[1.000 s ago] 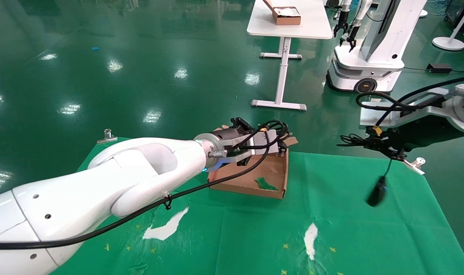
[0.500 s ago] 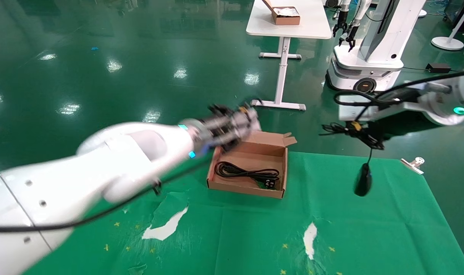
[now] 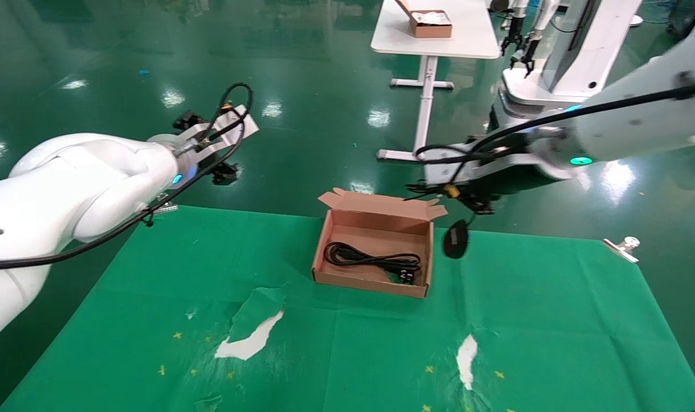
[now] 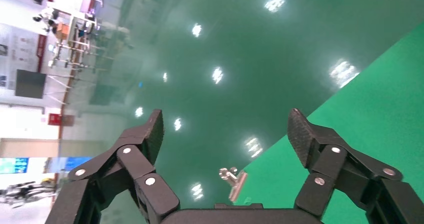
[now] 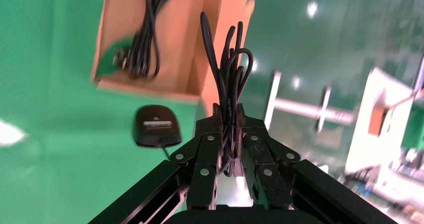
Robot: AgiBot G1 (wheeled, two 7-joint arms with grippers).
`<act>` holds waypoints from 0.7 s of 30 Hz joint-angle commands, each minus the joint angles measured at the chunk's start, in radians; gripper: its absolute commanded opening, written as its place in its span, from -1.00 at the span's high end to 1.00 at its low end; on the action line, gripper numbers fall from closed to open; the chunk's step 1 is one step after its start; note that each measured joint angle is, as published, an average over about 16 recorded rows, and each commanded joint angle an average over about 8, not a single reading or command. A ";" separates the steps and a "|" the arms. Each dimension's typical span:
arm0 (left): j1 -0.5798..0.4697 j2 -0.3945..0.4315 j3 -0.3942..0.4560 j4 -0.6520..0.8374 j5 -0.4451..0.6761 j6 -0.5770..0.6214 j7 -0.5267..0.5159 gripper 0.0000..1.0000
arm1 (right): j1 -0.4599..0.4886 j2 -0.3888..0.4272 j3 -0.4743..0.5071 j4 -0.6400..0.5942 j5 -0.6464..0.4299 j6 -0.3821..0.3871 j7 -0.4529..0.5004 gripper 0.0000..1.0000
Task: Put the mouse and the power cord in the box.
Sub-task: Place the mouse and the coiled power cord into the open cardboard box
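The brown cardboard box [image 3: 370, 284] stands open on the green cloth, its flap lid tilted back. The coiled power cord [image 3: 373, 258] lies on its floor, free of both grippers. My right gripper [image 3: 468, 200] hovers by the box's far right corner, shut on the mouse's bundled cable [image 5: 227, 59]. The black mouse [image 3: 455, 240] dangles below it, just outside the right wall, label side up in the right wrist view [image 5: 156, 126]. There the box [image 5: 175, 34] and the cord [image 5: 145, 39] also show. My left gripper [image 3: 207, 147] is open and empty [image 4: 226, 126], raised beyond the cloth's far left edge.
A metal clip [image 4: 234, 179] holds the cloth's far left corner and another [image 3: 622, 247] the far right. The cloth has torn white patches [image 3: 250, 340] near the front. Beyond stand a white table [image 3: 439, 43] with a smaller brown box [image 3: 430, 24] and another robot [image 3: 553, 68].
My left gripper let the power cord go into the box, then drew back to the far left. My right gripper carried the hanging mouse leftward up to the box's right side.
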 commanded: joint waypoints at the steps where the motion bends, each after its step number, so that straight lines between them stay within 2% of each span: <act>1: -0.007 -0.002 -0.003 0.018 -0.014 0.005 0.003 -1.00 | -0.002 -0.047 0.000 -0.047 0.009 0.029 -0.041 1.00; 6: -0.009 -0.001 -0.001 0.026 -0.036 0.001 0.024 -1.00 | -0.026 -0.164 0.004 -0.187 0.054 0.167 -0.211 1.00; 10: -0.010 0.000 0.000 0.032 -0.049 -0.002 0.036 -1.00 | -0.072 -0.200 -0.012 -0.202 0.126 0.287 -0.296 1.00; 15: -0.011 0.001 0.003 0.037 -0.063 -0.005 0.048 -1.00 | -0.132 -0.205 -0.078 -0.148 0.227 0.394 -0.307 1.00; 21: -0.013 0.001 0.006 0.042 -0.076 -0.008 0.059 -1.00 | -0.165 -0.203 -0.171 -0.151 0.313 0.449 -0.257 1.00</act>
